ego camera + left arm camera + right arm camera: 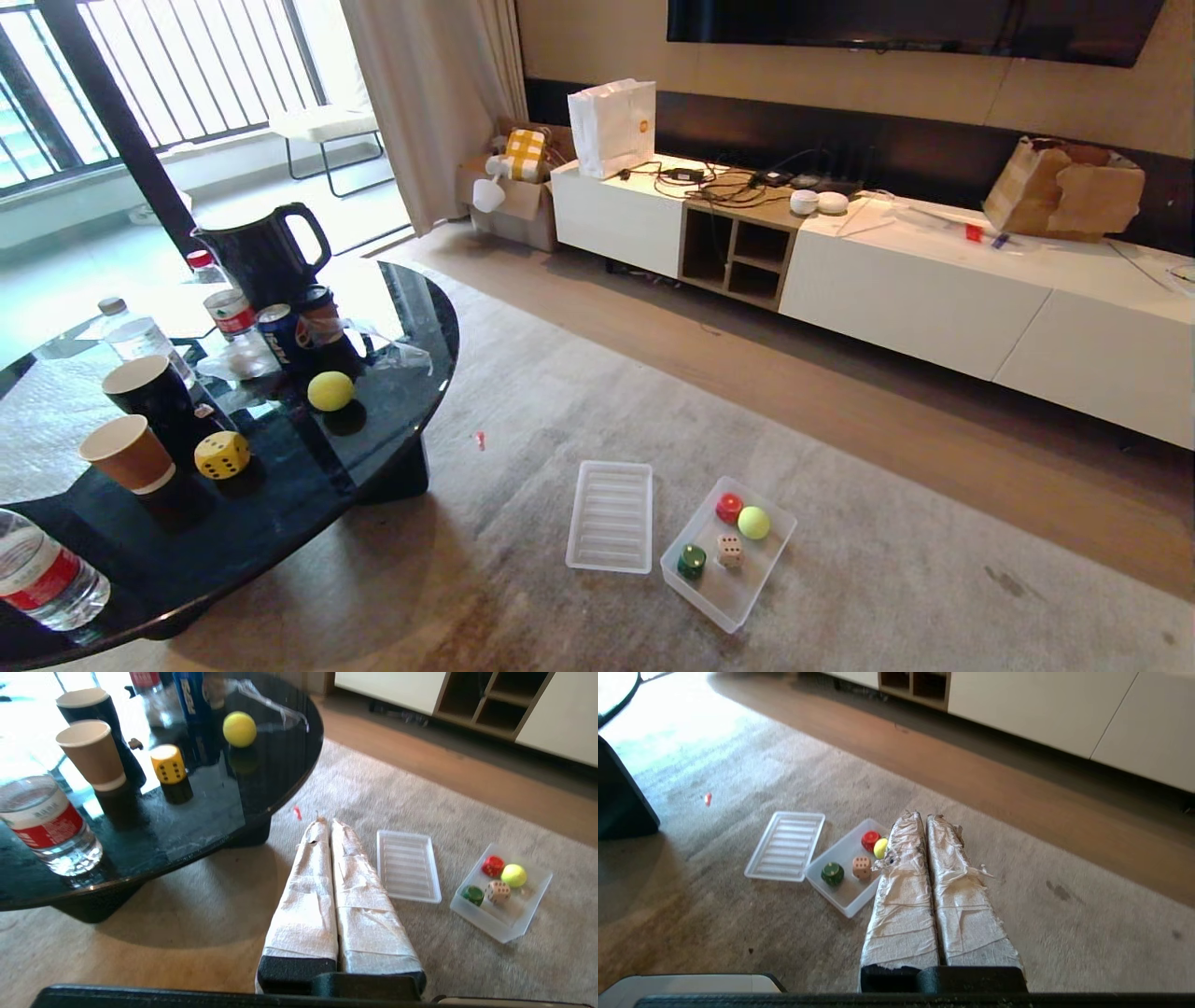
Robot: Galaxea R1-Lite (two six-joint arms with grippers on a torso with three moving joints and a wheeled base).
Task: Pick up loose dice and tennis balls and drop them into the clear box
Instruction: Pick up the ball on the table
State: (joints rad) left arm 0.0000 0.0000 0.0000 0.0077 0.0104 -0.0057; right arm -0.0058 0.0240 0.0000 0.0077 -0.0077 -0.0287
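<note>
A yellow die (221, 455) (169, 764) and a tennis ball (330, 391) (239, 729) rest on the black round table (401, 308). On the carpet stands the clear box (758, 579) (532, 905) (840, 896). Inside it lie a beige die (729, 550) (498, 891) (862, 867), a second tennis ball (753, 523) (513, 875) (880, 848), a red die (729, 508) and a green die (691, 561). My left gripper (325, 820) is shut and empty, held over the carpet beside the table. My right gripper (923, 814) is shut and empty, over the carpet near the box. Neither arm shows in the head view.
The ribbed lid (611, 515) lies flat on the carpet just left of the box. Paper cups (129, 454), water bottles (42, 569), cans (280, 334) and a black kettle (266, 252) crowd the table. A white TV cabinet (934, 280) runs along the far wall.
</note>
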